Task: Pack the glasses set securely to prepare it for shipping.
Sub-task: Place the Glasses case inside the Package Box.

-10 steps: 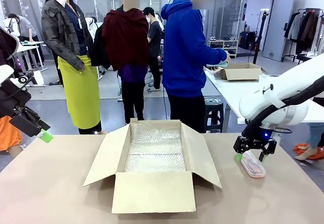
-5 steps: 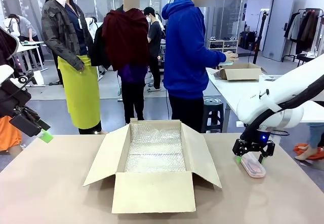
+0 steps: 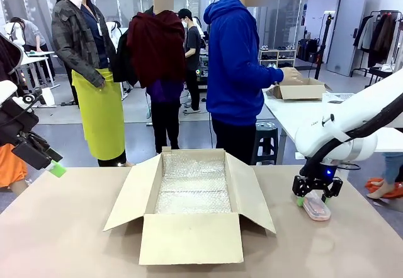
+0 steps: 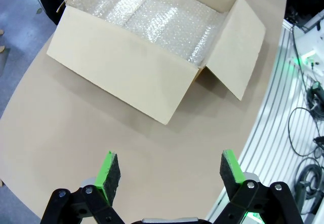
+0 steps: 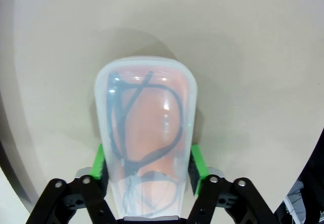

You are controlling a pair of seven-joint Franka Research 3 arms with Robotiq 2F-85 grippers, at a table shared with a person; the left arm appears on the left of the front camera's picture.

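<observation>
A pale pink glasses case (image 5: 147, 127) with a translucent lid lies flat on the table at the right, and dark-framed glasses show through the lid. My right gripper (image 5: 148, 160) is shut on it, one green pad against each long side. In the front view, the same right gripper (image 3: 317, 196) sits low over the case (image 3: 317, 209), to the right of the open cardboard box (image 3: 191, 237). My left gripper (image 4: 169, 167) hangs open above the table's left side with nothing between its pads, and it shows at the left edge of the front view (image 3: 50, 161).
The box (image 4: 126, 77) is lined with bubble wrap (image 3: 191, 187) and its flaps spread outward. A person in a blue hoodie (image 3: 236, 70) stands beyond the far edge, facing a side table with a second box (image 3: 297, 89). Bare tabletop lies around the case.
My right gripper has come down slightly and closed its pads onto the pink case. The person in blue has reached farther toward the side table. The left arm has stayed still.
</observation>
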